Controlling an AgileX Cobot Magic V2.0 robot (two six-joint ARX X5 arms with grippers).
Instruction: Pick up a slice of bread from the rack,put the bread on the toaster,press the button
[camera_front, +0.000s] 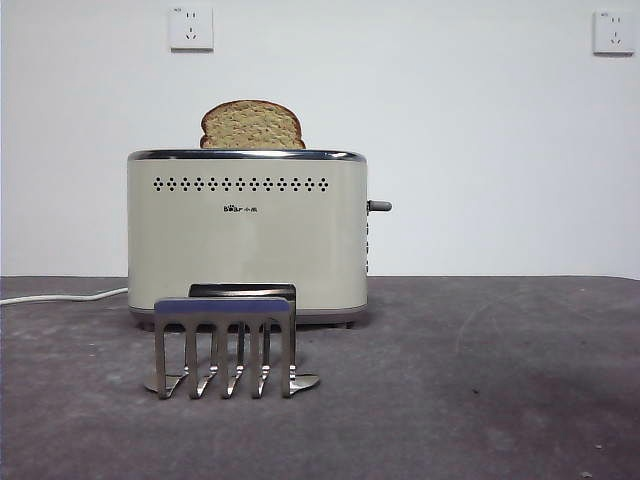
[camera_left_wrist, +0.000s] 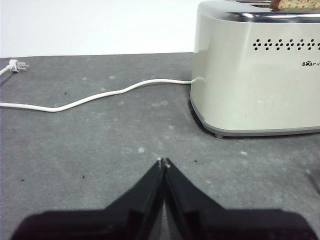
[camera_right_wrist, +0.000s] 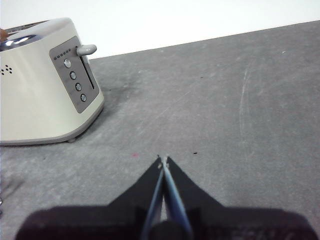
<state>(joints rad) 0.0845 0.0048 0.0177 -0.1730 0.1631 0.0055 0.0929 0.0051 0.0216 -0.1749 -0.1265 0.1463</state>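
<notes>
The slice of bread stands upright in the top slot of the cream toaster, its domed top sticking out; a corner of it shows in the left wrist view. The metal rack stands empty on the table in front of the toaster. The button is a grey lever stub on the toaster's right end, high in its slot, also seen in the right wrist view. My left gripper is shut and empty, low over the table beside the toaster. My right gripper is shut and empty, away from the toaster's button end.
A white power cord runs from the toaster across the grey table to a plug lying loose. Several round buttons sit on the toaster's end panel. Two wall sockets are on the white wall behind.
</notes>
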